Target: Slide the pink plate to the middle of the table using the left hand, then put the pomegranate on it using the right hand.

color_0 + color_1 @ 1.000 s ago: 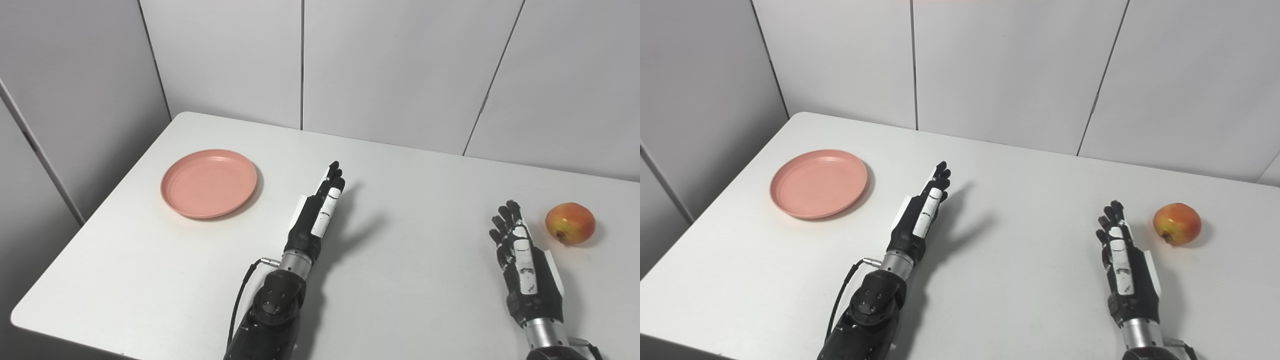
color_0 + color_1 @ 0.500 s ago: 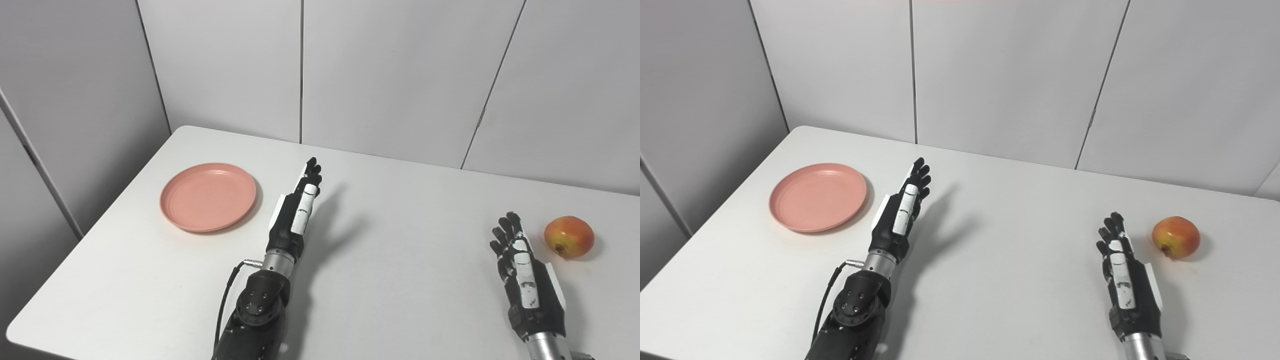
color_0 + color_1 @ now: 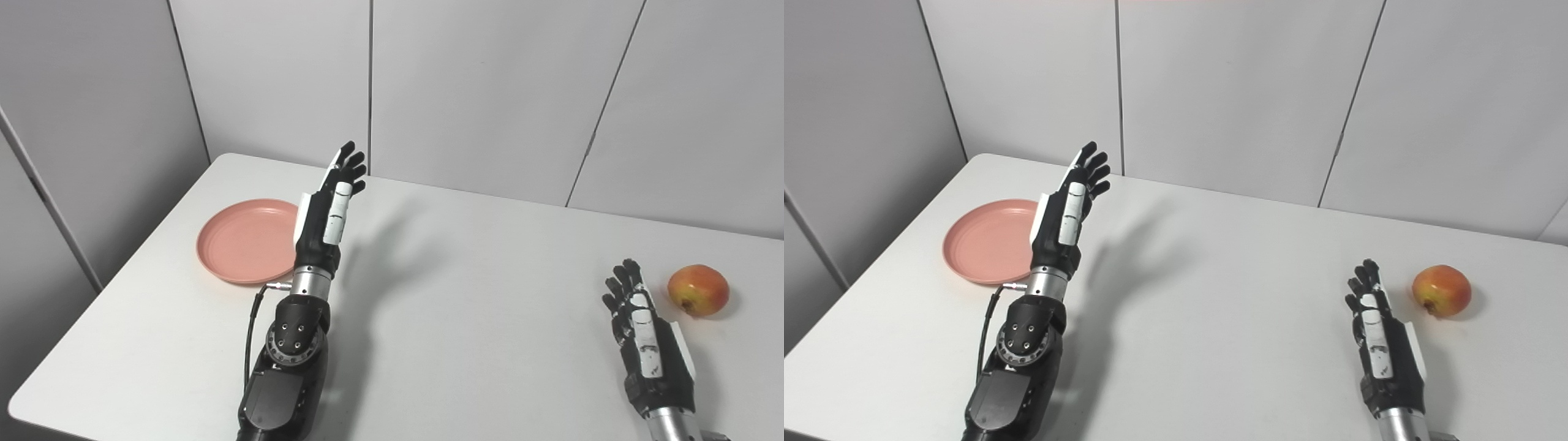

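Observation:
The pink plate (image 3: 245, 240) lies flat near the table's left side. My left hand (image 3: 327, 208) is raised above the table just right of the plate, fingers spread and open, hiding the plate's right rim. It holds nothing. A red-yellow pomegranate (image 3: 698, 290) rests on the table at the far right. My right hand (image 3: 643, 334) lies low over the table a little left of and nearer than the pomegranate, open and not touching it.
The white table (image 3: 478, 318) has a rounded far-left corner close to the plate. Grey wall panels (image 3: 490, 92) stand right behind the table's far edge. A cable (image 3: 254, 318) loops beside the left wrist.
My left hand rose and swung left toward the plate, now overlapping its right rim. The right hand and pomegranate stayed put. The camera tilted slightly between the earliest frame and now.

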Controlling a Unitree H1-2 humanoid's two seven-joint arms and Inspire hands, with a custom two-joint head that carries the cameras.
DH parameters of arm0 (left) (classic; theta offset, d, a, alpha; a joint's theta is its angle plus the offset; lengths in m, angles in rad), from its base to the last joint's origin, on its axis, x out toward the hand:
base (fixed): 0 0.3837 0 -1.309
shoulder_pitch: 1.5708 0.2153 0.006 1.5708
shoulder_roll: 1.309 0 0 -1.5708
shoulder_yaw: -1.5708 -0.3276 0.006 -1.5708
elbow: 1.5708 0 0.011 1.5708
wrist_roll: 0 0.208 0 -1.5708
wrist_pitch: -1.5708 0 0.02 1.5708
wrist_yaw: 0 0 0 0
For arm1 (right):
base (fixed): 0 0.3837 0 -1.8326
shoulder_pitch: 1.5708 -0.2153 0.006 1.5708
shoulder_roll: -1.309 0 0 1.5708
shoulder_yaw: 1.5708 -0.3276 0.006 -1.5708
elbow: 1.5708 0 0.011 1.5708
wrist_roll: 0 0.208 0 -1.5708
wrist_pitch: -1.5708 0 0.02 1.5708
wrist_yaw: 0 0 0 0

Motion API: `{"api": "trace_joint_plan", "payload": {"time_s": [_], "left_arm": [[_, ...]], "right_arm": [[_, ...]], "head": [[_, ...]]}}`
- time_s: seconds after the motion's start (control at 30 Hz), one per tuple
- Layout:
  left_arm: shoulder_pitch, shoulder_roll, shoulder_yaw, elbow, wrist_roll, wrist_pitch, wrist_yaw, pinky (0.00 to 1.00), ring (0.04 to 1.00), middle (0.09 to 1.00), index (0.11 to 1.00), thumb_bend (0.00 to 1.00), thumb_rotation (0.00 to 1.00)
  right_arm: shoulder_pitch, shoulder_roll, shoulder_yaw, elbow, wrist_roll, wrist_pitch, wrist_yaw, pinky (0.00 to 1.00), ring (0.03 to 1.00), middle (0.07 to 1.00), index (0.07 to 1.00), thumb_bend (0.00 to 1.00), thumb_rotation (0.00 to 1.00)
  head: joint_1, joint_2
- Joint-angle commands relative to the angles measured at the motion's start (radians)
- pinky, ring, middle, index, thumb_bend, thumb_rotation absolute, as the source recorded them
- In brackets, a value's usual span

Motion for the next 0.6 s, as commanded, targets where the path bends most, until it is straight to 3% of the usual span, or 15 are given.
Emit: {"api": "trace_joint_plan", "payload": {"time_s": [0.0,0.27,0.57], "left_arm": [[-0.06,0.013,0.011,-0.032,0.001,0.003,0.02,0.85,0.887,0.9,0.888,0.78,1.0],[-0.072,0.082,0.046,0.001,0.001,-0.001,0.026,0.88,0.896,0.907,0.898,0.77,1.0],[-0.089,0.134,0.085,0.041,0.05,-0.031,0.1,0.86,0.853,0.862,0.858,0.8,1.0]], "right_arm": [[-0.022,-0.014,-0.014,0.014,0.006,-0.059,0.003,1.0,1.0,1.0,1.0,0.56,0.91],[-0.022,-0.013,-0.017,0.023,-0.004,-0.076,-0.006,1.0,1.0,1.0,1.0,0.59,0.92],[-0.022,-0.01,-0.021,0.023,0.004,-0.07,0.0,1.0,1.0,1.0,1.0,0.62,0.91]], "head": [[0.001,0.001],[0.003,0.004],[0.004,-0.002]]}}
